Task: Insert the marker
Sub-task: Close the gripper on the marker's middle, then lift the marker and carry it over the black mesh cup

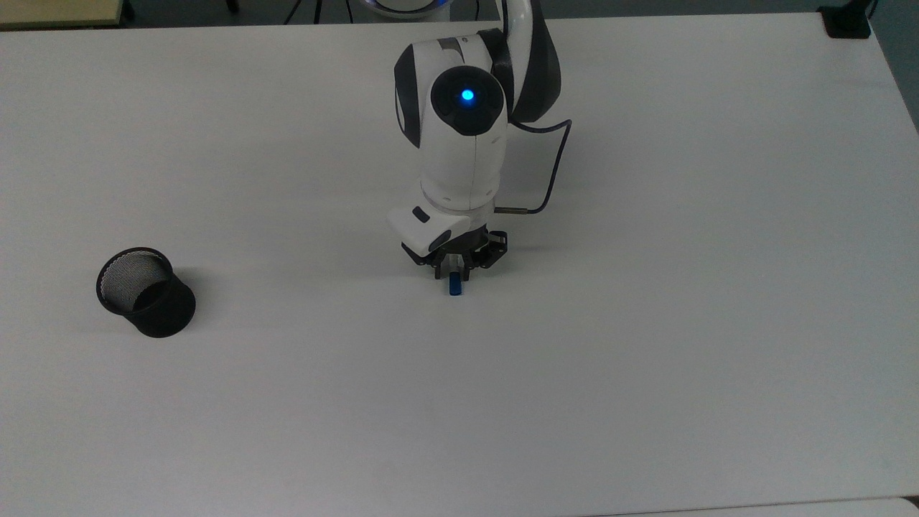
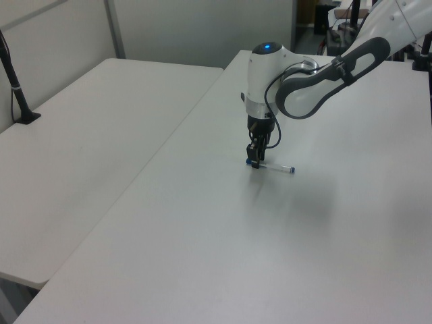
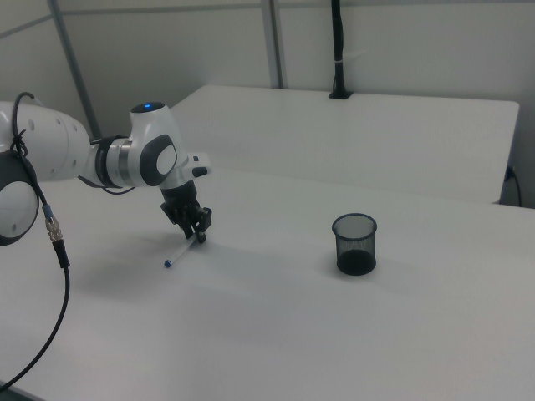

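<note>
The marker [image 1: 454, 286] lies flat on the white table [image 1: 646, 373]; in the top view its blue cap pokes out below my gripper [image 1: 454, 273]. The gripper is down at table level, its two fingers closing on either side of the barrel, not yet against it, just behind the cap. In the left view the gripper [image 2: 254, 162] sits at the marker's [image 2: 278, 167] left end. From the gripper [image 3: 199, 237] in the right view, the marker [image 3: 174, 257] runs down-left. The black mesh cup [image 1: 146, 291] stands upright far off at the top view's left, and at the right view's right [image 3: 354, 243].
A dark cable [image 1: 551, 161] loops off the wrist. A black clamp [image 1: 847, 21] sits at the table's far right corner in the top view. A second white table [image 2: 81, 142] adjoins in the left view, with a black post [image 2: 15, 81].
</note>
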Robot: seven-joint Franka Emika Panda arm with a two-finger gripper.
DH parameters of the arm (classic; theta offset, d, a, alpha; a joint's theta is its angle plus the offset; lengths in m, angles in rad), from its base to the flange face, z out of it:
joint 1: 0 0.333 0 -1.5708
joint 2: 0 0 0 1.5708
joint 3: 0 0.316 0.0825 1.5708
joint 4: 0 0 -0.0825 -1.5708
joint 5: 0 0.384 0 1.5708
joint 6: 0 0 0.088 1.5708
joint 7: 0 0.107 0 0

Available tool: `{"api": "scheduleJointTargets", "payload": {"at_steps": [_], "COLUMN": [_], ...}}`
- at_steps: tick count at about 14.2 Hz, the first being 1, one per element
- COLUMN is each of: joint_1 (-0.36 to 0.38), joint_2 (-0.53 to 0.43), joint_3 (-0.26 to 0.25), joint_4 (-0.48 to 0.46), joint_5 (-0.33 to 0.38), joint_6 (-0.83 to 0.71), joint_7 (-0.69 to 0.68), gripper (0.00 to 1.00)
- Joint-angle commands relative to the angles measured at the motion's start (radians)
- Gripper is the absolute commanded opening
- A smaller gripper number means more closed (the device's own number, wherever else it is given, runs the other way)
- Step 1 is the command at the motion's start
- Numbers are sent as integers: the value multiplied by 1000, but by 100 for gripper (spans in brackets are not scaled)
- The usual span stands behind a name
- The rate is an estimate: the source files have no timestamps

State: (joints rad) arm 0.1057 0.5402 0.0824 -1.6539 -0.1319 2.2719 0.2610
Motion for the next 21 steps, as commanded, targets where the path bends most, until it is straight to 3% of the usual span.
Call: {"api": "scheduleJointTargets", "payload": {"at_steps": [1,4,8,10,17,21], "joint_1": [9,6,-9,-64,-222,-291], "joint_2": [6,12,6,-25,-131,-111], "joint_3": [-9,-9,-21,-42,-81,-117], "joint_4": [8,10,49,117,134,128], "joint_5": [-25,-26,-28,-46,-110,-118], "joint_6": [21,21,17,5,30,315], "joint_7": [26,26,18,17,12,23], "gripper": [20,12,11,12,13,14]}}
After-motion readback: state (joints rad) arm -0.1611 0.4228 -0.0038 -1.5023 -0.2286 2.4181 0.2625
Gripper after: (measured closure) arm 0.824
